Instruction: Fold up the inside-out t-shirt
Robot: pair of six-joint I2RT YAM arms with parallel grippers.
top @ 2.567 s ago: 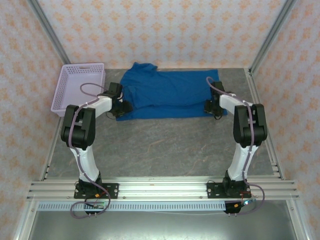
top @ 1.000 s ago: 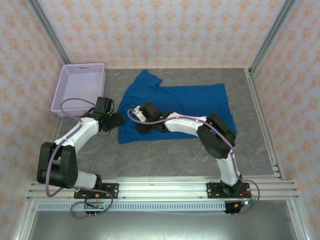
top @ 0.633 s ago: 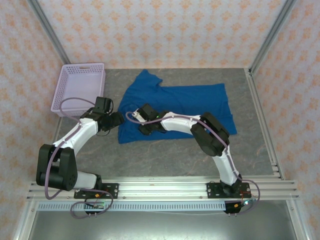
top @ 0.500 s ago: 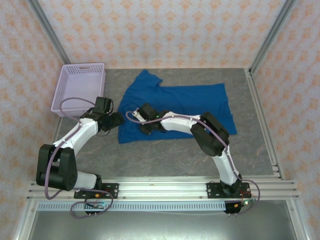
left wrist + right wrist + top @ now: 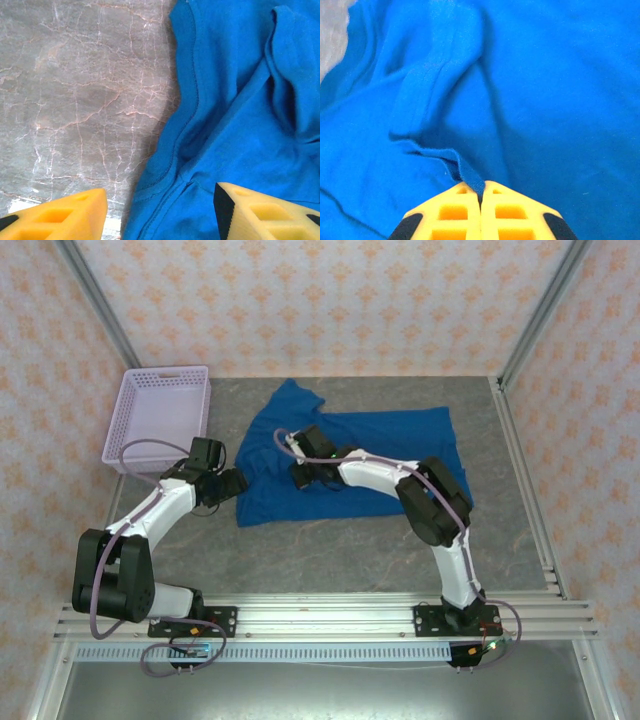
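The right gripper is pinching a thin t-shirt fold, fully closed; the left gripper is hovering half-open, empty. That sliver could slip free.

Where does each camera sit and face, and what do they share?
Top external: above and behind the bases, looking down at the table, t-shirt and basket; left arm, right arm show.
Left wrist: looks down past the open left tool at the shirt's edge and bare table.
Right wrist: looks down at the right tool, shut on a shirt fold.
All share the t-shirt.
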